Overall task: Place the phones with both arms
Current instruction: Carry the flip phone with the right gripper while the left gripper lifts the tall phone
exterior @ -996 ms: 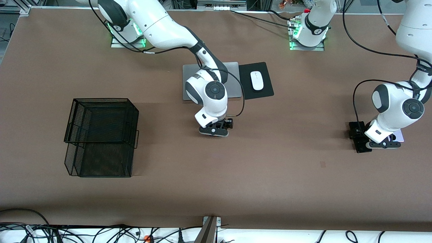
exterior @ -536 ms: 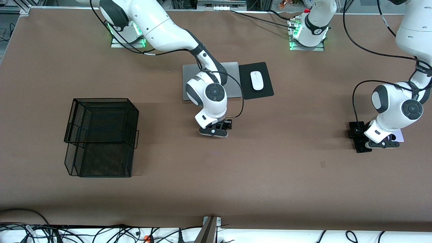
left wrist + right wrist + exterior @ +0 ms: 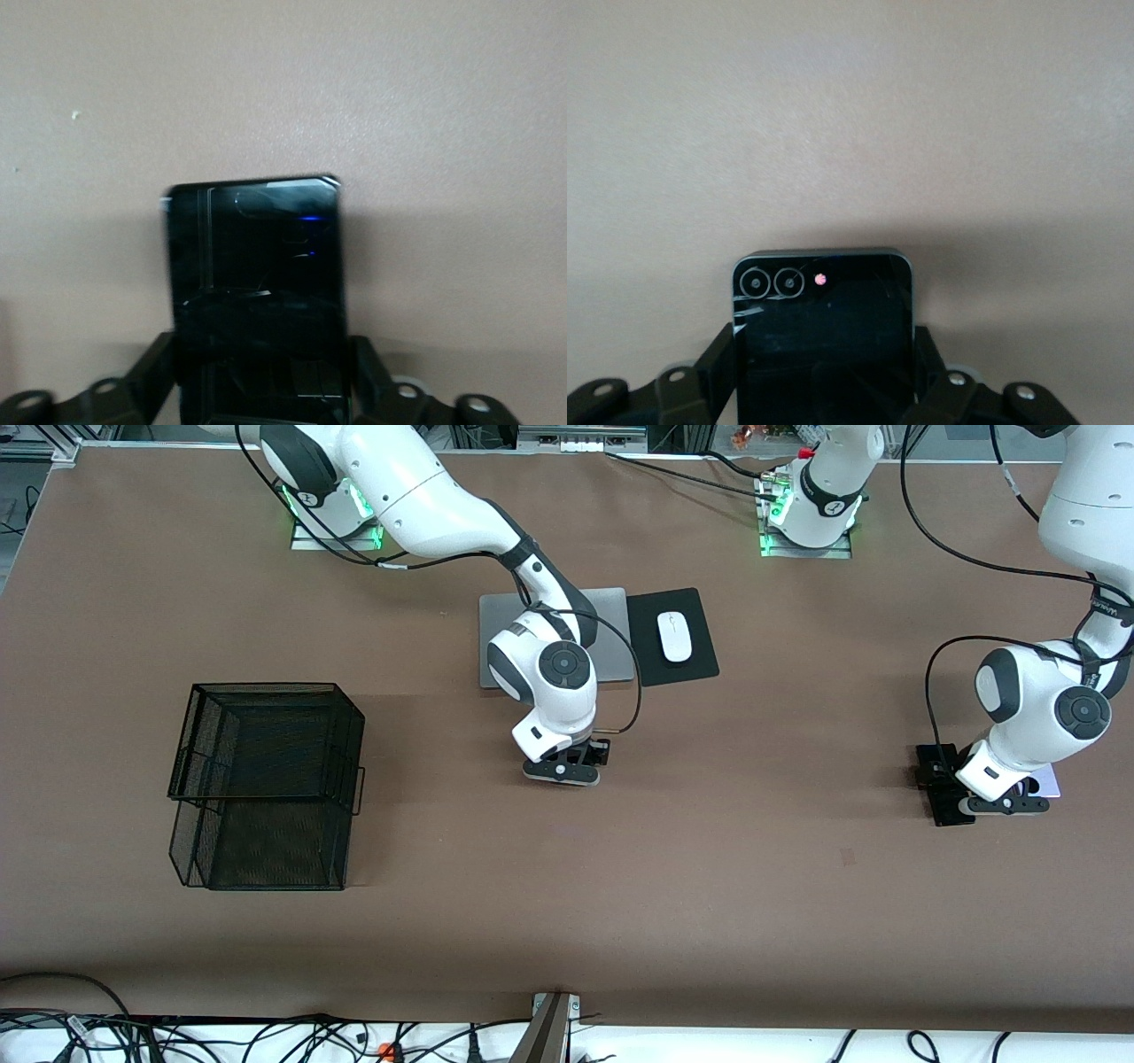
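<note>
My right gripper (image 3: 560,771) is down at the table's middle, nearer the front camera than the laptop. In the right wrist view it (image 3: 824,376) is shut on a squarish black flip phone (image 3: 824,328) with two lens rings, a finger pressed against each side. At the left arm's end of the table, my left gripper (image 3: 1005,804) is low over the table. The left wrist view shows it (image 3: 263,376) closing on the long slim black slab phone (image 3: 254,274), whose end sticks out (image 3: 952,812). A lavender-white phone (image 3: 1048,780) peeks from under that wrist.
A black wire-mesh basket (image 3: 266,779) stands toward the right arm's end. The grey laptop (image 3: 611,638) lies near the bases, with a white mouse (image 3: 674,636) on a black pad (image 3: 700,662) beside it.
Both hands have stayed down at their phones with only a slight shift. The phones have not moved.
</note>
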You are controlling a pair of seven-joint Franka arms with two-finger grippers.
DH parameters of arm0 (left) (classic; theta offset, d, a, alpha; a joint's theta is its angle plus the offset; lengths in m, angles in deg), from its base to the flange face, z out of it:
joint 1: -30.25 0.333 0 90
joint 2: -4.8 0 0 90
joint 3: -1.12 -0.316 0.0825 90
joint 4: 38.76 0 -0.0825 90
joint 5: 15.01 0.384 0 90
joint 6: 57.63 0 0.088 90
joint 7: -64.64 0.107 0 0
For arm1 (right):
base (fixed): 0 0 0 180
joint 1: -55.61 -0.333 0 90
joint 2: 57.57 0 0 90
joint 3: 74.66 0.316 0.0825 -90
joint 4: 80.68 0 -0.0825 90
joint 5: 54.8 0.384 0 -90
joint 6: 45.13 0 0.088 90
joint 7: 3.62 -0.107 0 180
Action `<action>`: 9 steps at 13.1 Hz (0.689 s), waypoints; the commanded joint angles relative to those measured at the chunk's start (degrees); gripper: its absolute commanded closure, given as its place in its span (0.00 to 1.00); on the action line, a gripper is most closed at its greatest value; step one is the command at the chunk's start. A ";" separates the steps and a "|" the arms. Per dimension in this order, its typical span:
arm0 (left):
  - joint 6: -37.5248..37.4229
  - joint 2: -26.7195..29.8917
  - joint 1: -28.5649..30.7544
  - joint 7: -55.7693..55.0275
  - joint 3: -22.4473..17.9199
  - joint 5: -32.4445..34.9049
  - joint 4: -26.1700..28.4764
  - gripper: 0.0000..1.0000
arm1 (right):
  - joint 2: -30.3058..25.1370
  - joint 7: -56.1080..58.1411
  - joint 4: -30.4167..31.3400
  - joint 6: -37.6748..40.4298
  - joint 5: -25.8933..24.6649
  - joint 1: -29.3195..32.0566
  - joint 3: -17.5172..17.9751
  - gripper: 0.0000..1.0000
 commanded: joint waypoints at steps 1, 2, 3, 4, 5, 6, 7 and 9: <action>0.16 -0.46 1.08 1.02 0.66 1.65 -0.63 0.69 | -4.83 -0.30 -0.16 6.13 -0.77 0.04 -0.23 1.00; 0.16 -0.37 1.08 1.02 0.66 1.65 -0.63 0.70 | -7.63 -0.03 -0.07 8.76 -0.77 0.30 -0.23 1.00; 0.16 -0.37 0.99 1.02 0.66 1.65 -0.63 0.70 | -9.83 0.06 -0.16 11.66 -0.77 0.39 -0.23 1.00; 0.16 -0.37 1.08 1.02 0.66 1.65 -0.63 0.71 | -12.12 0.32 -0.07 14.74 -0.85 0.65 -0.32 1.00; 0.16 -0.37 1.08 1.10 0.66 1.65 -0.72 0.71 | -14.32 0.84 -0.07 17.81 -0.94 1.52 -0.32 1.00; -0.01 -0.37 0.99 1.10 0.66 1.65 -1.24 0.71 | -16.43 2.42 -0.07 20.80 -0.85 2.40 -0.23 1.00; -0.27 -0.02 0.99 1.02 0.66 1.65 -1.51 0.71 | -18.97 4.61 0.10 23.18 -0.59 3.28 -0.23 1.00; -1.24 1.47 0.99 1.02 1.19 1.65 -1.51 0.71 | -23.98 9.44 3.25 28.46 -0.33 4.51 -2.33 1.00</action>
